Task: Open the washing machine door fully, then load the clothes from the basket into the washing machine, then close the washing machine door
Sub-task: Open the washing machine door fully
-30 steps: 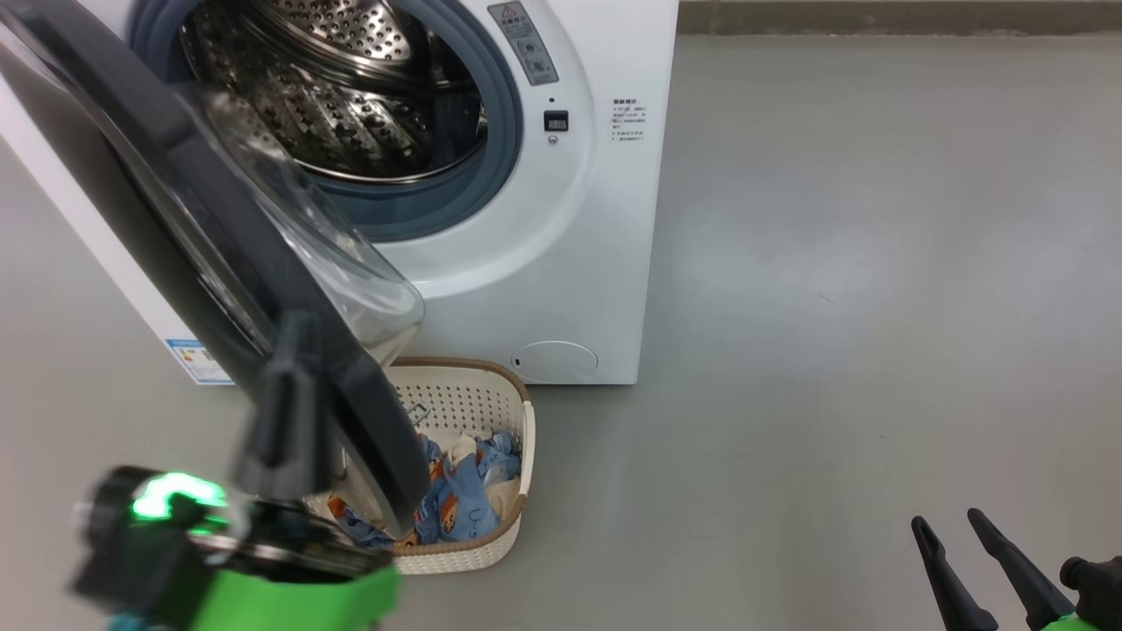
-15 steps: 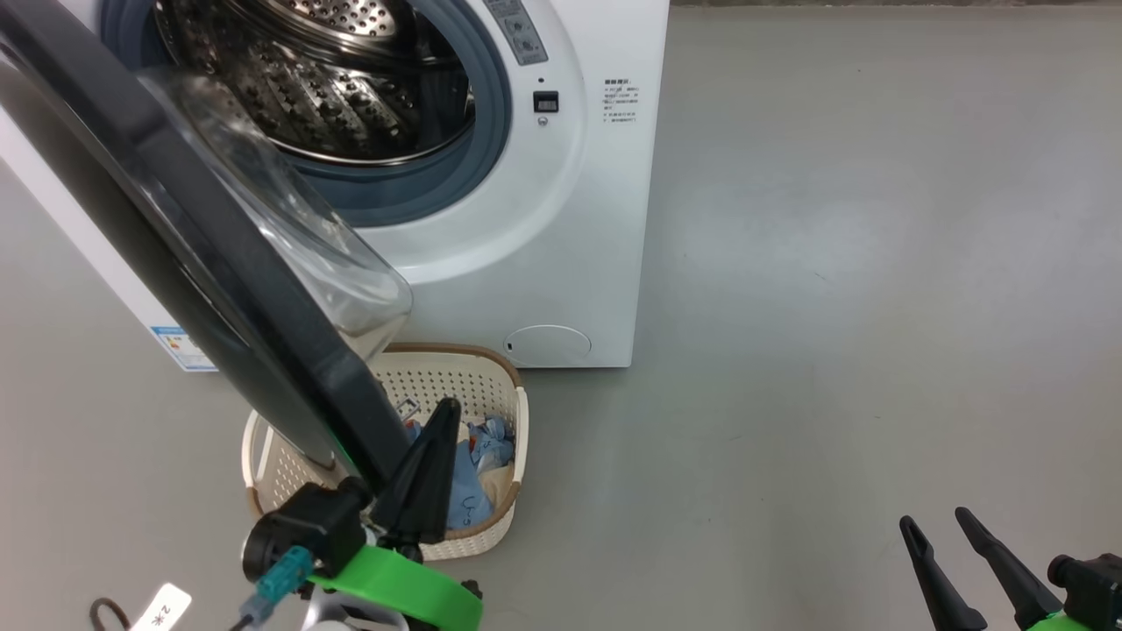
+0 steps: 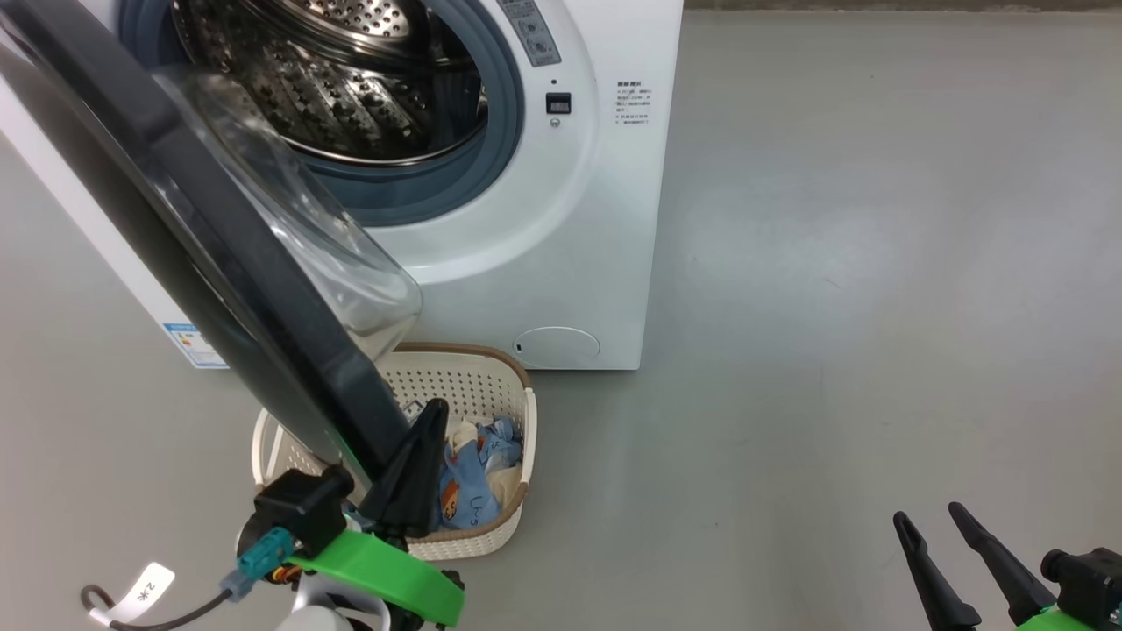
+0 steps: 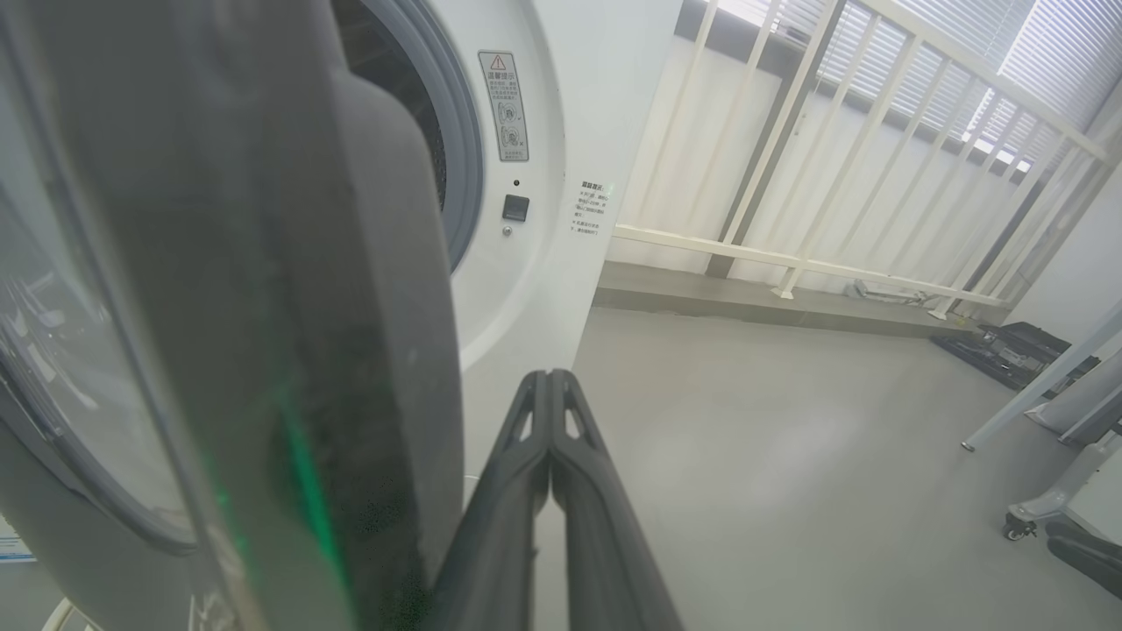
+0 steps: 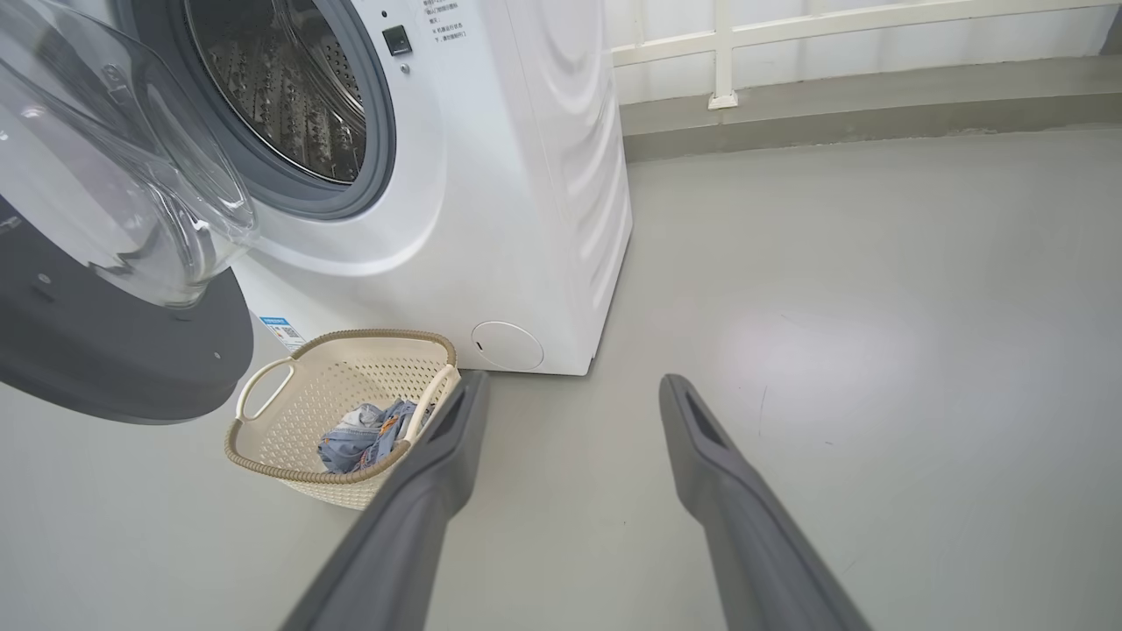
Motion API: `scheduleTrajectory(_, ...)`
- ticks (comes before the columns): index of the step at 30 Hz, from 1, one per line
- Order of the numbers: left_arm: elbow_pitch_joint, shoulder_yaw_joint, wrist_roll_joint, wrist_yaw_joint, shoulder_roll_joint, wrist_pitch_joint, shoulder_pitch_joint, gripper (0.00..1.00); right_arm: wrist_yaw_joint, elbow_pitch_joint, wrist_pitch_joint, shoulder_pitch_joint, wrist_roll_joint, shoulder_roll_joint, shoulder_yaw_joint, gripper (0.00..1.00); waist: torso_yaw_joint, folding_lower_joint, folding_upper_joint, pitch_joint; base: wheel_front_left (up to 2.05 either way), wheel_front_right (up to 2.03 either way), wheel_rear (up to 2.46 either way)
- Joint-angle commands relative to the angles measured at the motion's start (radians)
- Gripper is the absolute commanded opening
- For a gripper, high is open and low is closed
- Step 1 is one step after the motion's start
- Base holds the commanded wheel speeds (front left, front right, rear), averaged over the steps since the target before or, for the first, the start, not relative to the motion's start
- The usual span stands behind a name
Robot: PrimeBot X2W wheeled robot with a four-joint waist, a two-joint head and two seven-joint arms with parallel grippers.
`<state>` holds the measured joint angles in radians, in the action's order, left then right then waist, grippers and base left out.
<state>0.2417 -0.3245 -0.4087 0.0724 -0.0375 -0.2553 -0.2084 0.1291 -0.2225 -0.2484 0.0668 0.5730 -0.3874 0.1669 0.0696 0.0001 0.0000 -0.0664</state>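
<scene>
Open washing machine door (image 3: 219,254) near the woven-rimmed basket (image 3: 491,368)
The left gripper's (image 3: 431,412) tapered dark fingers press together just beside the door's glossy black rim; the right gripper's (image 3: 927,513) fingers are spread, near right. Crumpled clothes (image 3: 473,478) lie in the perforated basket.

Left pincer (image 3: 432,412) now beside edge of washing machine door (image 3: 263,307)

Bright, even daylight comes through the window blinds (image 4: 1052,53); soft glare pools on the floor (image 3: 789,263). The near washing machine door (image 4: 263,307) is blurred, carrying a green glint.
</scene>
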Motion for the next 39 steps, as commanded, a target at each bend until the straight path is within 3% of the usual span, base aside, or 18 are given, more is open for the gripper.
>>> scheduleTrajectory(1, -0.012, 0.046, -0.011, 0.001, -0.013, -0.006, -0.041, 0.0, 0.002, 0.019, -0.013, -0.022, 0.003, -0.03, 0.019, 1.0, 0.002, -0.0001, 0.0, 0.002, 0.0, 0.0, 0.0)
scheduleTrajectory(25, -0.022, 0.137, 0.022, 0.022, -0.013, -0.006, 0.034, 0.0, 0.002, 0.026, -0.013, -0.005, 0.004, -0.03, 0.023, 1.0, 0.048, -0.0001, 0.0, 0.03, 0.0, 0.0, 0.0)
scheduleTrajectory(39, -0.091, 0.171, 0.05, -0.002, -0.013, -0.006, 0.118, 0.0, 0.002, 0.027, -0.013, -0.005, 0.005, -0.037, 0.019, 1.0, 0.085, -0.0001, 0.0, 0.03, 0.0, 0.0, 0.0)
